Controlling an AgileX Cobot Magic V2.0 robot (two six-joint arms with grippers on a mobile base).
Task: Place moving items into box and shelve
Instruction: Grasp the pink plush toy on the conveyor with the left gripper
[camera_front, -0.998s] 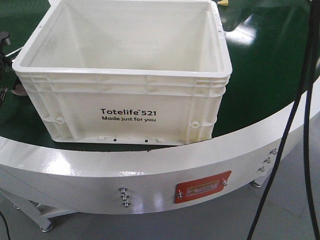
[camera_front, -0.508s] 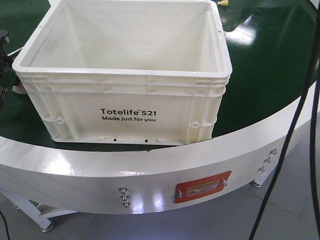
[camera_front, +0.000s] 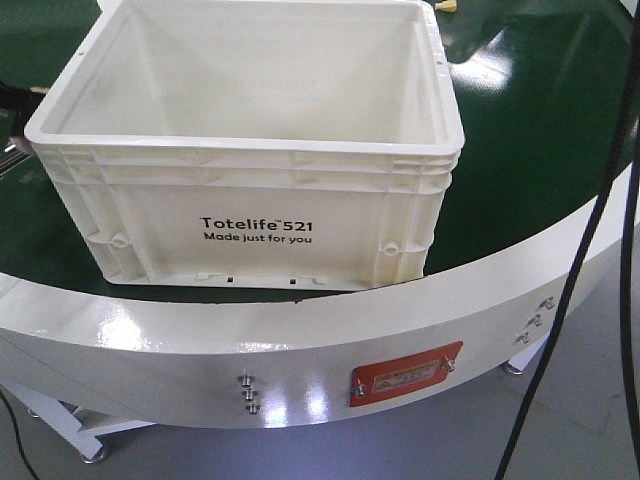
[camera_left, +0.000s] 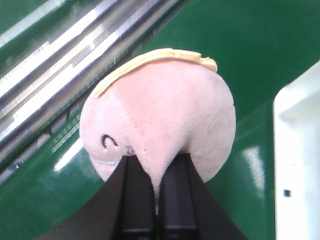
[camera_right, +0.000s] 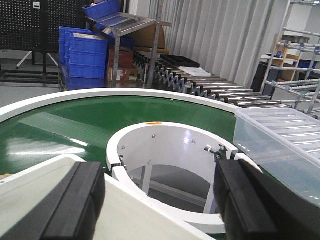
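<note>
Pinching the lower fold of the pale pink soft toy (camera_left: 160, 120), the left gripper (camera_left: 156, 200) has its black fingers (camera_left: 137, 200) closed tight on it above the green belt (camera_left: 240, 45), near a white corner of the box (camera_left: 300, 140). The box stands upright on the belt, behind the conveyor's white rim (camera_front: 200, 340). The right gripper (camera_right: 160, 205) gapes wide, holding nothing. Farthest back, blue bins (camera_right: 82, 55) are stacked.
</note>
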